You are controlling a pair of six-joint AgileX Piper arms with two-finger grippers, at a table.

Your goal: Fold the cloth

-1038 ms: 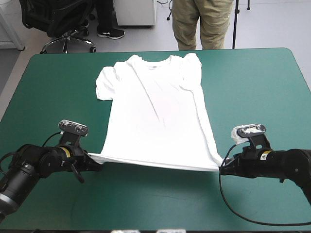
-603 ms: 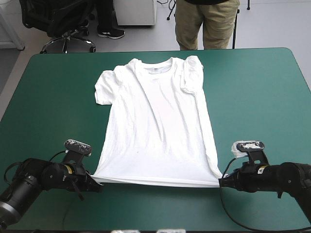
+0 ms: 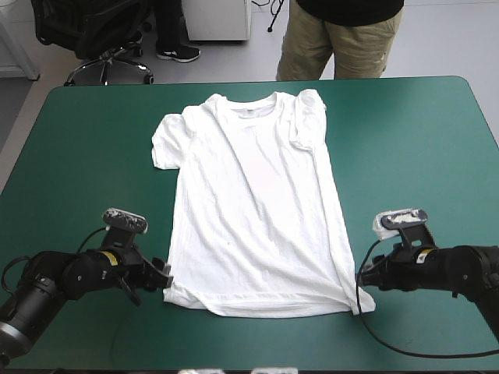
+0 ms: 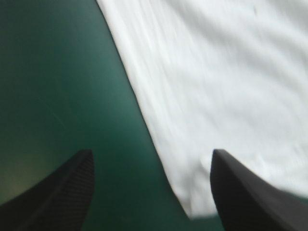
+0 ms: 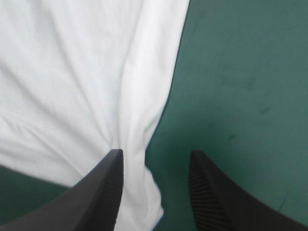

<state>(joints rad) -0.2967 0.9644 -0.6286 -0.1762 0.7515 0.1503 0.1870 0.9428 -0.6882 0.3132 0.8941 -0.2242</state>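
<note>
Centre of frame: T-shirt (image 3: pixel 253 202) flat on tabletop (image 3: pixel 421 156), collar toward top. Lower left, left claw (image 3: pixel 164 276) wide, empty. Lower right, right claw (image 3: pixel 360 275) parted, empty, astride rumpled hem corner. Risk: grasping there likely gathers wrinkles, skewing fold.

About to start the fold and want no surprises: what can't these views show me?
- High view: the T-shirt's sleeve on the right arm's side is folded over, hiding the cloth beneath.
- Both wrist views: collar and sleeves cut off; only hem corners show.
- Left wrist view: blur hides the hem's stitching.
</note>
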